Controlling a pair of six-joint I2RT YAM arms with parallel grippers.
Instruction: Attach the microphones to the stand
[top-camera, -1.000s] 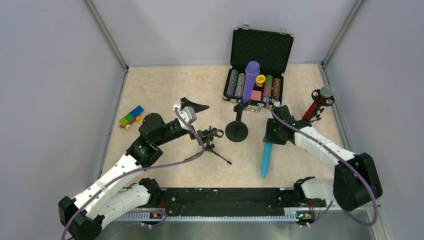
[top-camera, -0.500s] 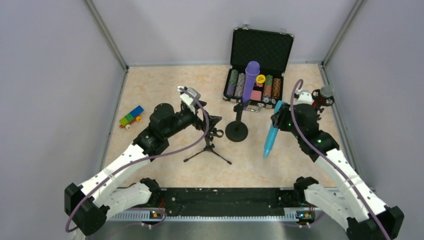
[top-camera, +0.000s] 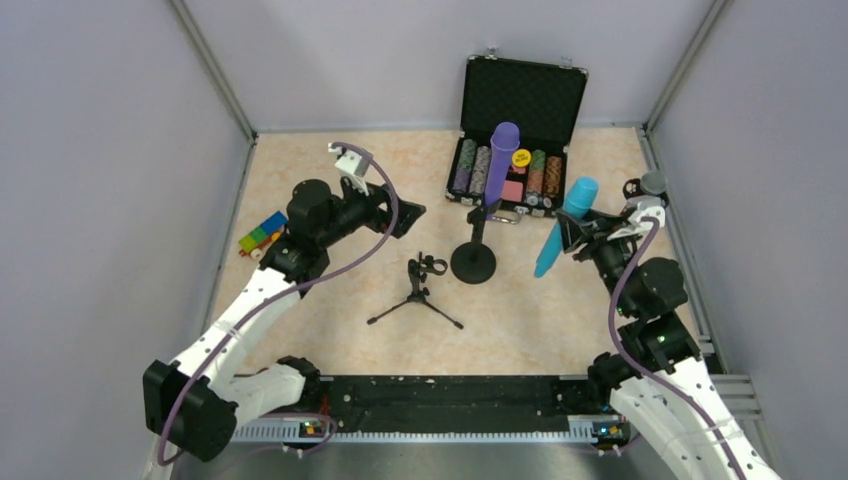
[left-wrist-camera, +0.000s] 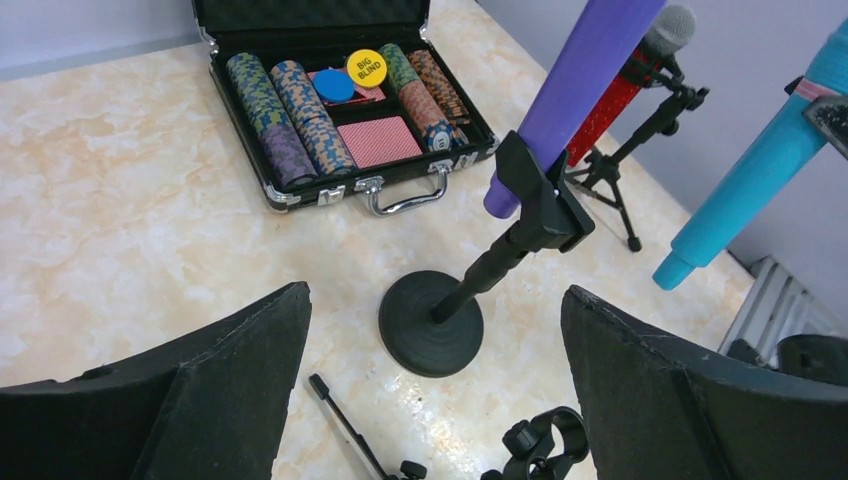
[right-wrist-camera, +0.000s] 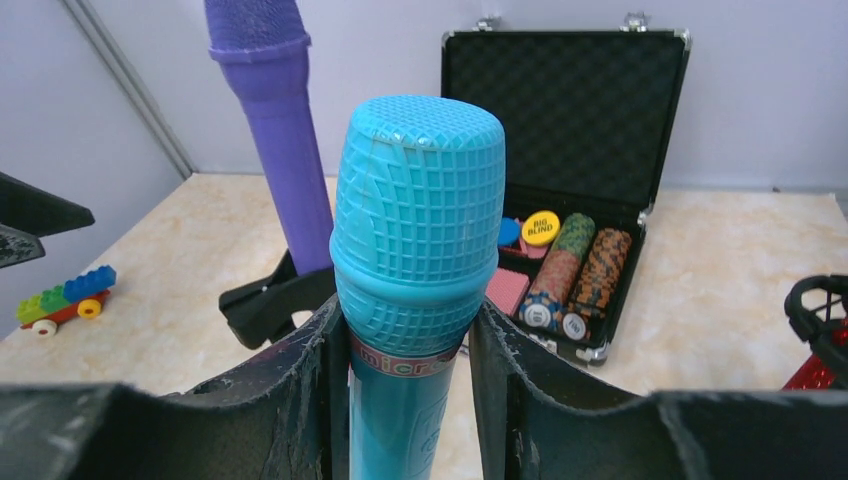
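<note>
From above, the right gripper (top-camera: 578, 228) clamps the teal-blue microphone (top-camera: 553, 245) aloft beside the round-base stand (top-camera: 473, 262) holding the purple microphone (top-camera: 499, 160); the left wrist view shows the left gripper (left-wrist-camera: 432, 330) spread wide and empty, with the glittery red microphone (left-wrist-camera: 612, 98) on a tripod (left-wrist-camera: 610, 185); the right wrist view shows both fingers (right-wrist-camera: 300, 380) pressed against the teal-blue shaft.

yellow chip (left-wrist-camera: 366, 67) "big blind", teal microphone (right-wrist-camera: 418, 230) "micr"

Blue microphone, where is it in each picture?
Top external: blue microphone right of centre, tilted.
Left wrist: blue microphone at the far right, slanting down from the top corner.
Right wrist: blue microphone front and centre, head up.
Shared landmark: the purple microphone, to its left in every view.
</note>
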